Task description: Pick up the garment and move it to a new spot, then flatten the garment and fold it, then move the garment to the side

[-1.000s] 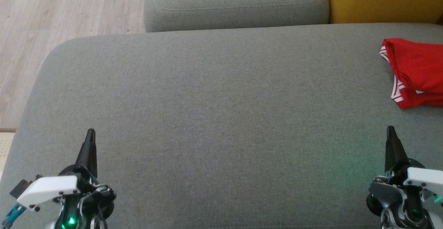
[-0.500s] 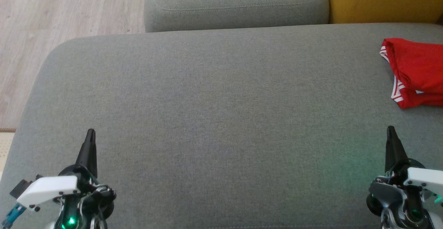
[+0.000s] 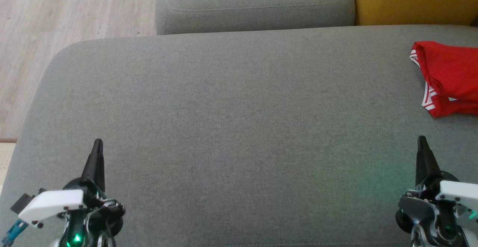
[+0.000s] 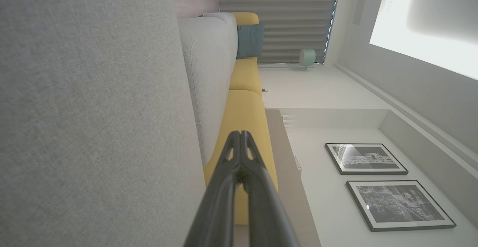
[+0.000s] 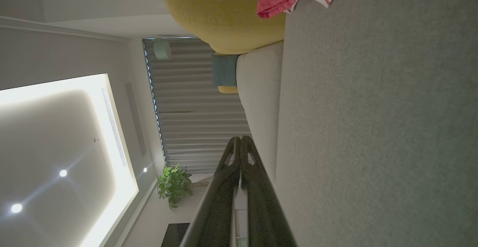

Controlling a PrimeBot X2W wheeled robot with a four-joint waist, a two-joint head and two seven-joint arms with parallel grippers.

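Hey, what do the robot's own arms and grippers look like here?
The left gripper and right gripper each have two long, tapered black fingers with small cut-outs near the tips. Behind them sit white covers with dark screws, black housings, thin cables and green lights.

Head view comes through to me evenly lit and sharp: soft light on the grey sofa seat (image 3: 239, 109), no hard shadows, a faint green glow (image 3: 373, 181) near its front right edge. My right wrist view is dim, its ceiling light panel (image 5: 63, 146) glaring. Left wrist view is brighter, that panel blown out white.
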